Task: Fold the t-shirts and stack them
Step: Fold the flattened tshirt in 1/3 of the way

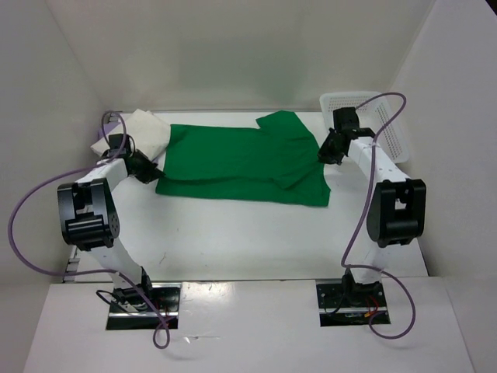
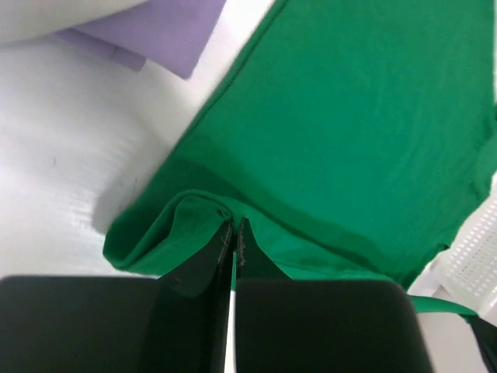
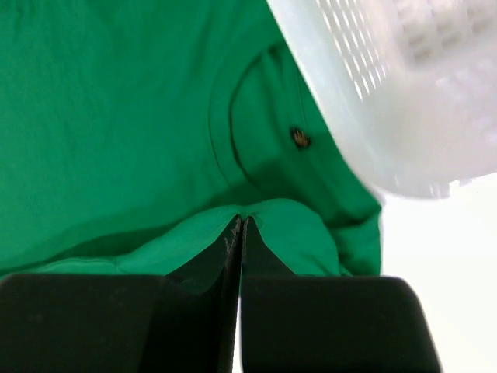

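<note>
The bright green t-shirt [image 1: 241, 159] lies spread across the back of the table, partly folded over itself. My left gripper [image 1: 147, 167] is shut on its left edge, and the cloth bunches at the tips [image 2: 234, 229]. My right gripper [image 1: 328, 149] is shut on its right edge near the collar [image 3: 239, 224]. The cream white shirt [image 1: 140, 130] lies folded at the far left, on top of the lavender purple shirt [image 2: 155, 31], whose edge peeks out in the left wrist view.
A white plastic mesh basket [image 1: 380, 116] stands at the far right corner, close beside my right gripper; it also shows in the right wrist view [image 3: 404, 85]. White walls enclose the table on three sides.
</note>
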